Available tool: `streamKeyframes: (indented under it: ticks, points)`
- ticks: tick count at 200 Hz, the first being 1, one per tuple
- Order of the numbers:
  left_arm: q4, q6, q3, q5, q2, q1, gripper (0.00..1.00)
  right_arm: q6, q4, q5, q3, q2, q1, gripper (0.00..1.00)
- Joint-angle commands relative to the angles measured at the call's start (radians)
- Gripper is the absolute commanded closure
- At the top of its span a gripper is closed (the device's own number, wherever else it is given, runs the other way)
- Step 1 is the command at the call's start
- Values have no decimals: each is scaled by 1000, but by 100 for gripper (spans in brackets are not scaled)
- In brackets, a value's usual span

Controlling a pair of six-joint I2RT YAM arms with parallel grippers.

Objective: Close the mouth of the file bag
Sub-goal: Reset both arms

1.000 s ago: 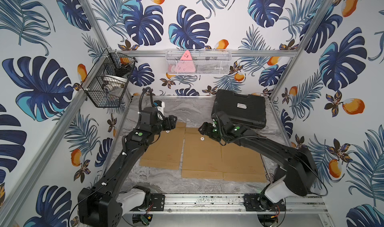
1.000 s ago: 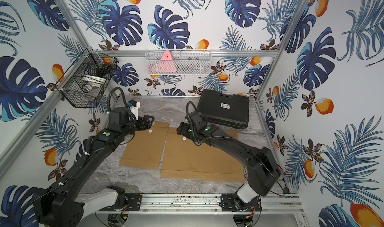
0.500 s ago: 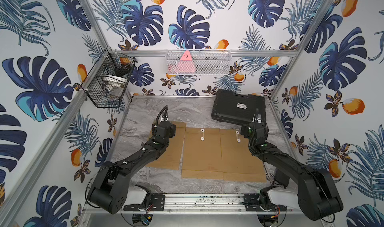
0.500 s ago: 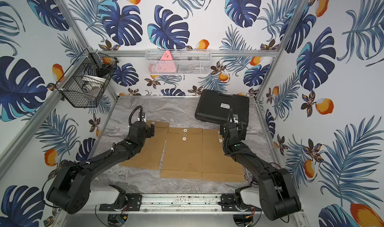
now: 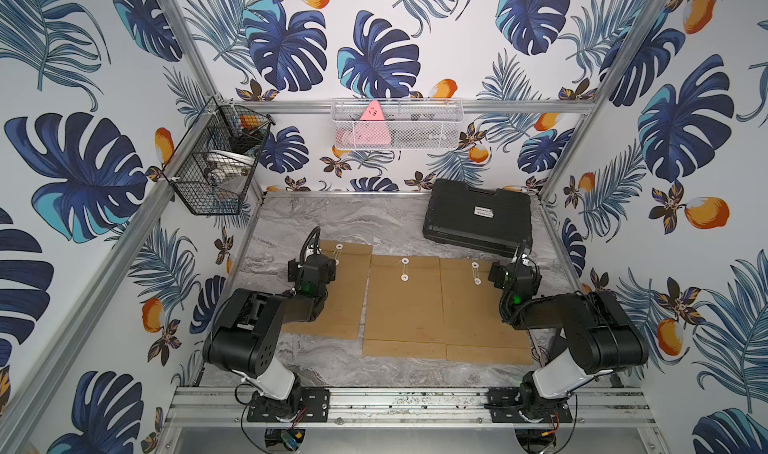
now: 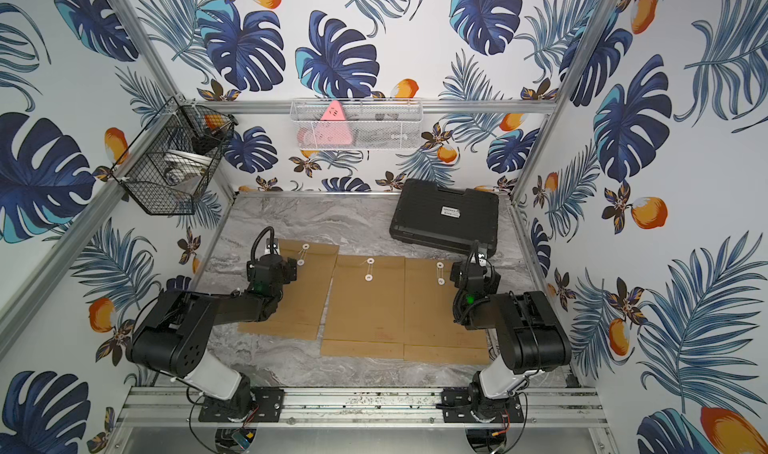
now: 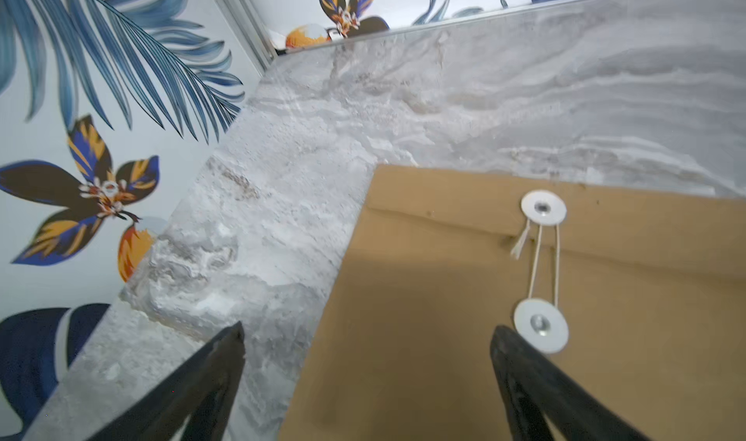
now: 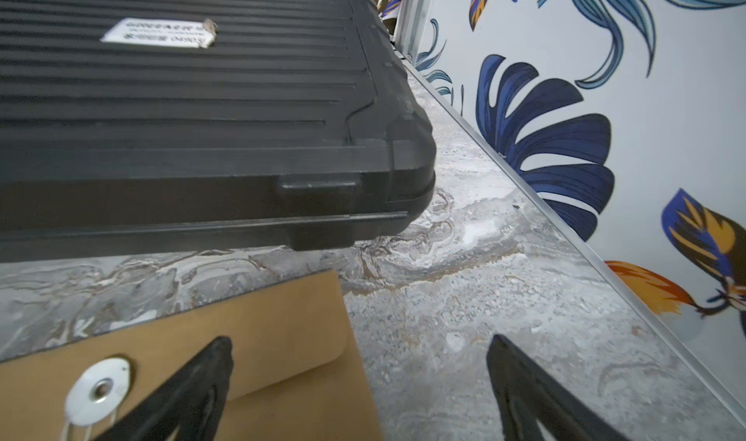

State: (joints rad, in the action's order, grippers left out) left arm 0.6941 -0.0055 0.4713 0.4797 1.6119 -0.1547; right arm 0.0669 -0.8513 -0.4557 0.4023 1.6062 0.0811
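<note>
Three brown file bags are laid flat in a row on the marble table [image 5: 353, 219]: the left bag [image 5: 340, 294], the middle bag [image 5: 405, 306] and the right bag [image 5: 478, 314]. The middle and right bags are set edge to edge, and the left bag is placed just beside them, a little further back. Two white discs are carried by each bag, six in all. On the left bag the flap is folded down, and a string [image 7: 556, 265] is seen running between the upper disc [image 7: 543, 208] and the lower disc [image 7: 541, 325].

The left gripper [image 7: 368, 334] is spread wide above the back corner of the left bag, with one finger over bare table and one beside the lower disc; nothing is gripped. The right gripper [image 8: 359, 342] is likewise spread wide and empty above the back corner of the right bag, beside a disc [image 8: 99, 390].

One black case [image 5: 478, 219] is placed at the back right. Two baskets are hung on the walls: one black wire basket [image 5: 216, 169] and one white mesh basket [image 5: 397, 125], in which one pink triangle [image 5: 370, 123] is seen.
</note>
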Motion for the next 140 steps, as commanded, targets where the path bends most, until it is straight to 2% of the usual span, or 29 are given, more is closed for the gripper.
streamKeyframes:
  ticks: [1,8,18,23,26,32,37,49,58,64,70,82,99,117,140]
  points:
    - [175,-5,-31,-66,-1,12,1,30,-95,128,-4,13,-42,0]
    - [233,-8,-57,-89,5,26,1,44,-112,155,-21,36,-57,0]
    - [304,-22,-111,-133,24,40,1,13,-257,151,-37,86,-60,0]
    - [456,1,-138,-131,74,48,1,21,-202,149,-23,68,-60,0]
    - [490,9,-148,-135,74,46,1,37,-144,147,-9,53,-60,0]
    - [382,-15,-141,-147,25,46,1,63,-61,157,6,33,-66,0]
    - [322,-33,-127,-158,16,58,1,63,-79,169,1,43,-76,0]
    - [393,-20,-118,-148,53,67,1,39,-191,169,-17,74,-78,0]
    - [312,-38,-112,-157,24,67,1,56,-110,166,-1,48,-78,0]
    - [352,-29,-116,-155,39,67,1,64,-79,173,3,40,-78,0]
    - [392,-21,-123,-149,50,67,1,56,-98,165,0,47,-78,0]
    - [352,-34,-123,-151,33,66,1,40,-176,169,-15,70,-78,0]
    - [367,-22,-123,-142,37,59,1,53,-110,167,-3,46,-78,0]
    - [382,-8,-119,-129,46,50,1,42,-160,173,-13,63,-78,0]
    - [380,-7,-121,-128,45,49,1,47,-136,170,-9,55,-78,0]
